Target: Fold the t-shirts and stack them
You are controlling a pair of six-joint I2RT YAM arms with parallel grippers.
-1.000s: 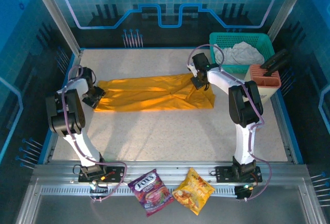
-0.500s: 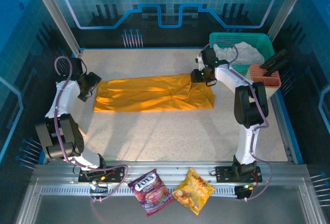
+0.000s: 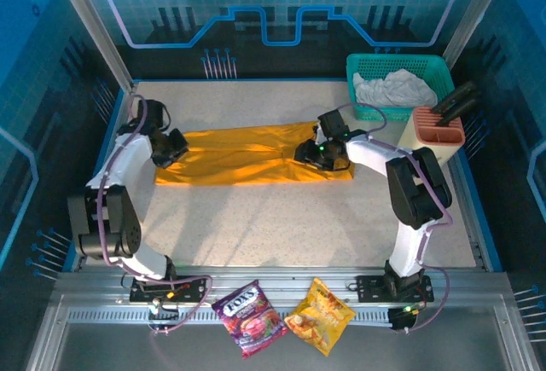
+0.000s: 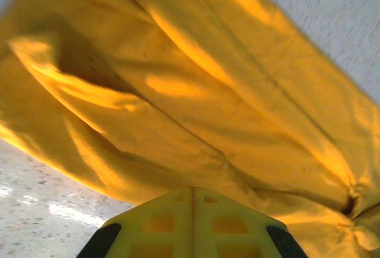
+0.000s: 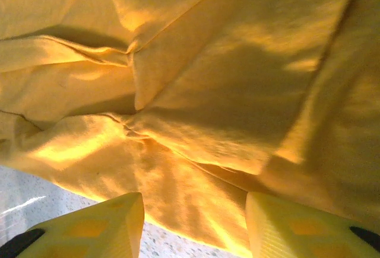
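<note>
1. Near edge, on metal rail (image 3: pixel 273 286): purple snack packet (image 3: pixel 248 317) & orange snack packet (image 3: pixel 319 315) noted side by side.
2. Mid table (image 3: pixel 256 234): orange shirt (image 3: pixel 247 158) is laid L–R as a long folded band, flat, more wrinkled at R end.
3. L gripper (image 3: pixel 173 148) is set at shirt's L end, fingers pressed together. Cloth lies below the tips; it isn't pinched.
4. R gripper (image 3: pixel 309 153) is held over shirt's R end, fingers spread apart, cloth seen beneath them in wrist view.
5. Far R corner: pot (image 3: pixel 426 132) w/ dark tools (image 3: pixel 454 102), just beside green basket (image 3: pixel 431 68). Whitish shirt (image 3: pixel 394 89) is crumpled inside the basket.
</note>
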